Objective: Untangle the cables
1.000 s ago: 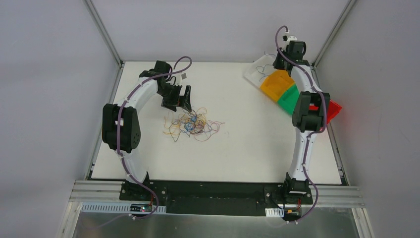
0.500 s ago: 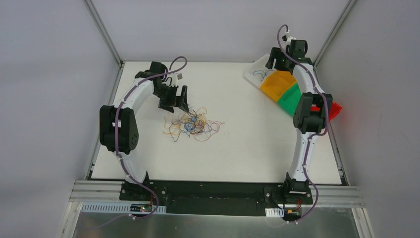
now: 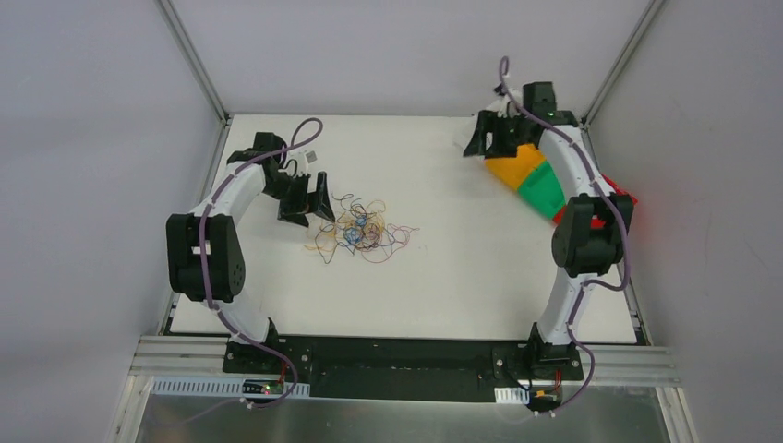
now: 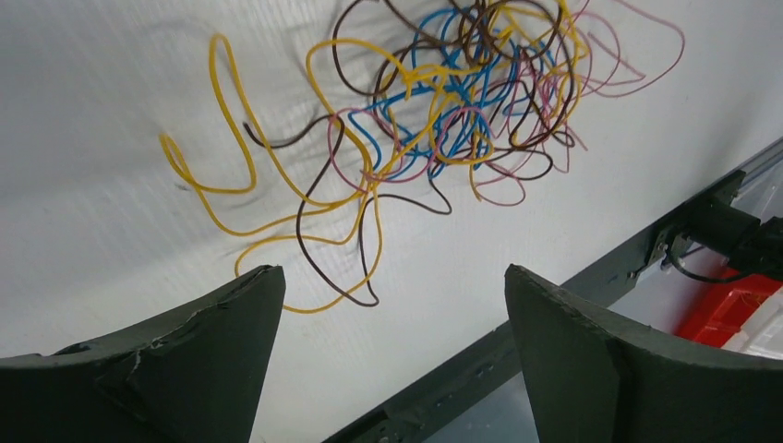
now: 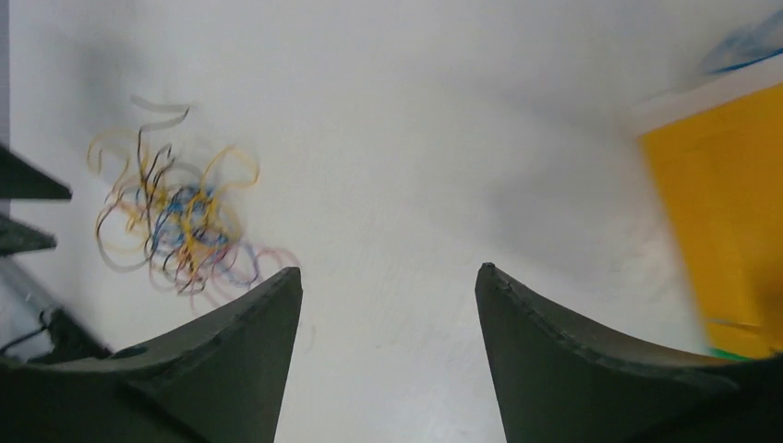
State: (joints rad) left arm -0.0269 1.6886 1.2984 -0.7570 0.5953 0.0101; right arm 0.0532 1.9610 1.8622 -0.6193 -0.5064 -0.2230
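Note:
The cables [image 3: 361,227] lie as one tangled bunch of thin orange, yellow, blue, pink and dark wires on the white table, left of centre. My left gripper [image 3: 307,205] hangs just left of the bunch, open and holding nothing. In the left wrist view the cables [image 4: 443,101] spread out beyond the left gripper [image 4: 392,272], and a yellow and a dark loop end just short of its tips. My right gripper [image 3: 484,139] is open and empty at the far right, beside the bins. The blurred right wrist view shows the cables [image 5: 175,221] far off, past the right gripper [image 5: 388,269].
A yellow bin [image 3: 517,167], a green bin [image 3: 545,189] and a red bin [image 3: 624,199] stand in a row at the back right, partly under the right arm. The yellow bin [image 5: 729,212] is close on the right gripper's right. The table's black front rail [image 4: 554,295] runs well away from both grippers.
The right gripper has opened and swung left, away from the back-right corner. The left gripper has shifted left and nearer, from behind the bunch to its left side.

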